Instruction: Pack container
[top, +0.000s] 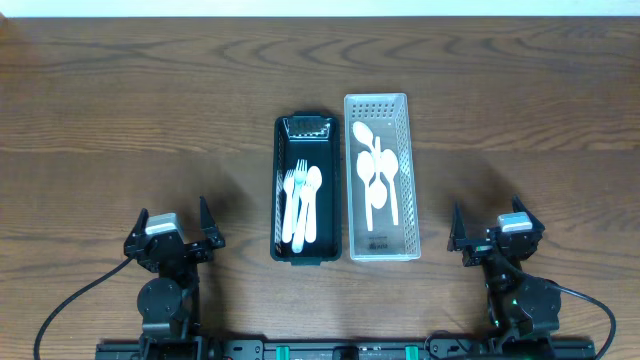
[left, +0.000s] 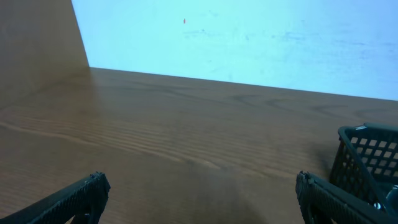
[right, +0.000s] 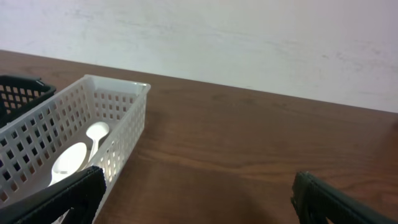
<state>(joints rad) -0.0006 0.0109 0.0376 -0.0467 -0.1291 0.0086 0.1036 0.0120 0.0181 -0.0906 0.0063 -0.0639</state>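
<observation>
Table (top: 120, 110): one wood-grain top; far edge meeting a pale wall in both wrist views, near edge hidden under the arm bases

White basket (top: 376, 100): one, perforated, ahead of the right claw (top: 486, 225) and off to its inner side; cropped at the left and bottom borders of the right wrist view

Black basket (top: 277, 190): one, mesh-walled, ahead of the left claw (top: 173, 222) and off to its inner side; side by side with the white basket, touching or a hair apart, cannot tell which; only one corner showing in each wrist view

Left claw: released, fingers (left: 74, 198) spread wide over bare wood, grasping nothing; fingertips alone in its own view, the rest cut off below

Right claw: released likewise, fingers wide apart, nothing between them, off to the right of the white basket

Pale spoons (top: 372, 170): heaped in the white basket, overlapping, at least three, exact count hard to make out; two bowls visible through the right wrist camera

Forks (top: 293, 200): apparently two, pale, in the black basket, tines toward the far end

Single spoon (top: 313, 200): one, beside the forks, same basket
</observation>
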